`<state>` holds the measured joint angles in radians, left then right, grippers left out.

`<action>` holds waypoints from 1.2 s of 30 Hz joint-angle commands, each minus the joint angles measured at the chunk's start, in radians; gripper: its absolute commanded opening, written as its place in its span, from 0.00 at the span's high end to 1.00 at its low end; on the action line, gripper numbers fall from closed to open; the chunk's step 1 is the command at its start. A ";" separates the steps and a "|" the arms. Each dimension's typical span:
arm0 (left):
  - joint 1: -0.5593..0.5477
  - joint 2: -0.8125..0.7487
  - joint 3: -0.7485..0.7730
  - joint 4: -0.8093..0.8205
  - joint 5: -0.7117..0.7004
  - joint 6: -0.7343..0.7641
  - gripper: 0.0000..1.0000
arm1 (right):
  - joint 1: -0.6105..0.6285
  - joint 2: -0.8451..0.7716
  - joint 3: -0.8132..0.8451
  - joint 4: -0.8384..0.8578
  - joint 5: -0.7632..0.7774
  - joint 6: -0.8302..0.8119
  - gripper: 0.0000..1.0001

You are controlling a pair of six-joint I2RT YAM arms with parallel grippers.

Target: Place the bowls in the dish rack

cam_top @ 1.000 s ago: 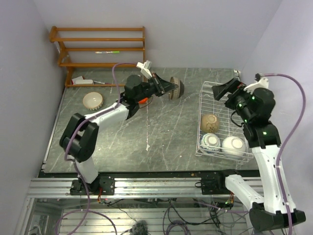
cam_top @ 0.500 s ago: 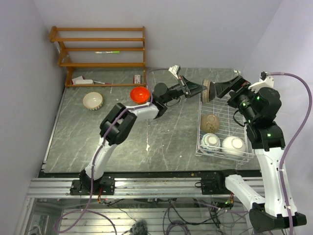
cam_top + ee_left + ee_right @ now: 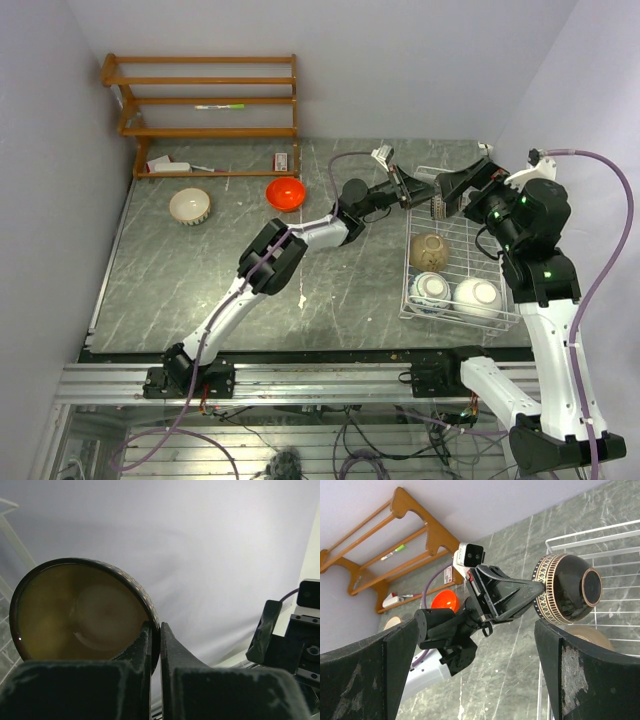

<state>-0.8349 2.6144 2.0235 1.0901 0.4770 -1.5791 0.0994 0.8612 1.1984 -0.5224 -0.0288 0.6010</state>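
Orange bowl [image 3: 285,191] near wooden shelf [image 3: 200,60]

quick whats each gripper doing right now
left gripper: closed on the rim of the dark-rimmed bowl
right gripper: open, holding nothing

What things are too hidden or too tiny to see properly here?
Top view: the right gripper covers most of the dark patterned bowl held by the left gripper.
Right wrist view: the right gripper's finger hides most of the beige bowl in the dish rack.
Left wrist view: the rack is cut off at the left edge.
Top view: the small items by the wooden shelf are too tiny to name.
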 commanded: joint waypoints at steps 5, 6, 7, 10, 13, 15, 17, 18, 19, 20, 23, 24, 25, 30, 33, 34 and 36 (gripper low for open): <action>-0.007 0.091 0.132 0.061 -0.040 -0.022 0.93 | -0.003 0.005 -0.027 0.005 0.016 -0.029 0.00; -0.008 0.099 0.135 0.061 -0.041 -0.022 0.93 | -0.003 0.004 -0.030 0.005 0.018 -0.031 0.00; -0.008 0.108 0.140 0.059 -0.040 -0.020 0.93 | -0.003 0.004 -0.032 0.007 0.018 -0.033 0.00; -0.009 0.133 0.156 0.054 -0.039 -0.017 0.93 | -0.006 0.006 -0.035 0.006 0.017 -0.037 0.00; -0.007 0.156 0.161 0.061 -0.044 -0.019 0.93 | -0.006 0.007 -0.043 0.006 0.016 -0.042 0.00; -0.006 0.172 0.160 0.072 -0.049 -0.022 0.93 | -0.005 0.005 -0.050 0.006 0.019 -0.044 0.00; -0.003 0.185 0.161 0.082 -0.049 -0.028 0.93 | -0.005 0.006 -0.055 0.006 0.020 -0.047 0.00; -0.001 0.189 0.158 0.085 -0.050 -0.030 0.93 | -0.006 0.007 -0.058 0.008 0.021 -0.047 0.00; 0.001 0.192 0.153 0.090 -0.050 -0.032 0.93 | -0.005 0.007 -0.059 0.009 0.021 -0.047 0.00; 0.003 0.194 0.147 0.093 -0.052 -0.033 0.93 | -0.006 0.008 -0.062 0.011 0.021 -0.049 0.00; 0.010 0.195 0.126 0.099 -0.053 -0.033 0.93 | -0.007 0.013 -0.079 0.019 0.027 -0.051 0.00; 0.013 0.194 0.118 0.100 -0.051 -0.033 0.93 | -0.007 0.015 -0.087 0.019 0.031 -0.053 0.00; 0.016 0.194 0.109 0.101 -0.050 -0.031 0.93 | -0.007 0.017 -0.096 0.020 0.036 -0.054 0.00; 0.029 0.179 0.052 0.099 -0.043 -0.015 0.93 | -0.011 0.033 -0.145 0.028 0.046 -0.053 0.00; 0.038 0.180 0.028 0.095 -0.033 -0.014 0.93 | -0.016 0.044 -0.167 0.041 0.033 -0.051 0.00; 0.042 0.179 0.021 0.097 -0.030 -0.013 0.93 | -0.017 0.047 -0.172 0.043 0.031 -0.052 0.00; 0.045 0.175 -0.003 0.099 -0.026 -0.012 0.93 | -0.020 0.051 -0.179 0.049 0.029 -0.053 0.00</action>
<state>-0.8040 2.8155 2.0655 1.1652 0.4374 -1.6066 0.0895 0.9119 1.0340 -0.5129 -0.0040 0.5602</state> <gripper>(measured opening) 0.107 0.996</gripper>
